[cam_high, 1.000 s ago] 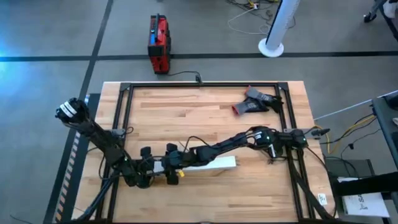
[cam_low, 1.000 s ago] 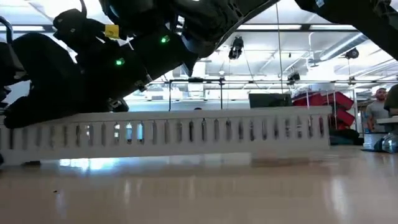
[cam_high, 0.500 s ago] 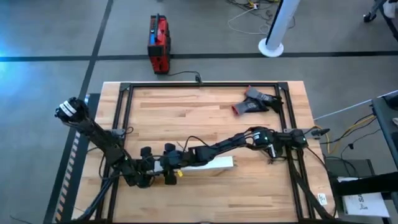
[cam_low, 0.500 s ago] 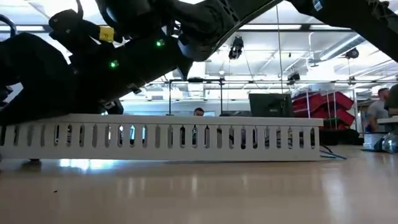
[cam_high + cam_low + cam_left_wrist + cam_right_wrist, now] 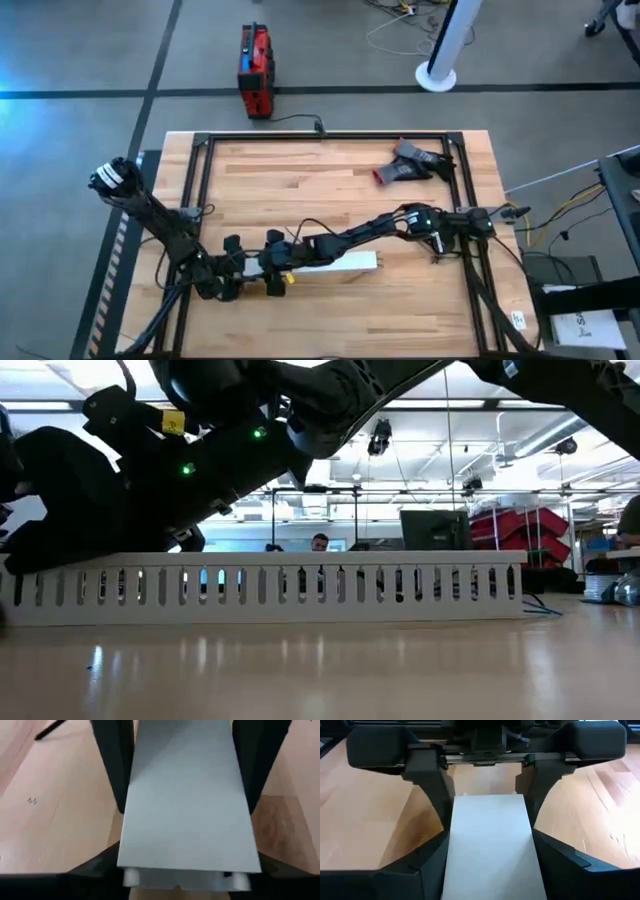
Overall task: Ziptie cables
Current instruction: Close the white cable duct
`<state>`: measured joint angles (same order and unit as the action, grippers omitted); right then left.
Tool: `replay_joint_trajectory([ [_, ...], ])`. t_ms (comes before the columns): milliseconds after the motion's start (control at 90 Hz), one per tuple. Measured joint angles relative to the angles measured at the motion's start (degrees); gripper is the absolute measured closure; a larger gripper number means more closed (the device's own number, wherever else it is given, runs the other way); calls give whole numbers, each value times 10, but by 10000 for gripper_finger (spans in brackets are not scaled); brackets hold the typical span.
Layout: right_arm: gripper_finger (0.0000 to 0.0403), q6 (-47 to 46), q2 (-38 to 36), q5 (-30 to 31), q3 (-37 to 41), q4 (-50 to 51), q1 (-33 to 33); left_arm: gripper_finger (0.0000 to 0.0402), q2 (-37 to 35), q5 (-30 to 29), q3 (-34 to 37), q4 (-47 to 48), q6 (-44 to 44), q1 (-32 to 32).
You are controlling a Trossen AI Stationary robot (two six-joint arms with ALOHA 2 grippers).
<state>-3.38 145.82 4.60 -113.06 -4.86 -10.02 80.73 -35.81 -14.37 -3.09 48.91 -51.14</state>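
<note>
A long white slotted channel [image 5: 335, 263] lies near the table's front, left of centre, its underside on the wood [image 5: 300, 590]. My left gripper [image 5: 243, 270] is shut on its left end. My right gripper [image 5: 270, 266] reaches in from the right and is shut on the channel just beside it. In the right wrist view the two grippers face each other along the channel [image 5: 487, 835]. A thin straight black strip [image 5: 50, 729], perhaps the ziptie, lies on the wood beside the left gripper. Some cables are in view. My left gripper [image 5: 182, 750] pinches the channel's two long side walls [image 5: 131, 805] between its fingers, at the channel's left end. The fingers come about level from the table's left and lie along the channel. The channel sits level on the table. My right gripper [image 5: 490, 850] pinches the channel's two long side walls [image 5: 451, 845] between its fingers, close to the left end. The fingers come slanting down from the table's right and lie along the channel. The channel's underside rests on the table.
A pair of red-and-grey gloves lies at the far right. A black rail frame [image 5: 320, 137] runs round the tabletop. A red box [image 5: 256, 70] stands on the floor beyond the far edge. People [image 5: 320, 542] show far off in the room.
The white channel, held slightly tilted above the table a second ago, has come down level onto the wood. Both grippers have sunk a little with it and stayed shut on it.
</note>
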Motion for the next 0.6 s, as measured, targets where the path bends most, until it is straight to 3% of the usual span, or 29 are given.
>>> replay_joint_trajectory([
  [144, 180, -6, 3, -2, 1, -10, 2, 196, 2, -4, 0, -4, -2, -1],
  [367, 171, -6, 7, -2, 1, -33, 2, 160, 3, -3, 1, -6, -8, -1],
  [600, 177, -6, 7, -2, 1, -34, 3, 193, 3, -6, 1, -8, -7, -1],
])
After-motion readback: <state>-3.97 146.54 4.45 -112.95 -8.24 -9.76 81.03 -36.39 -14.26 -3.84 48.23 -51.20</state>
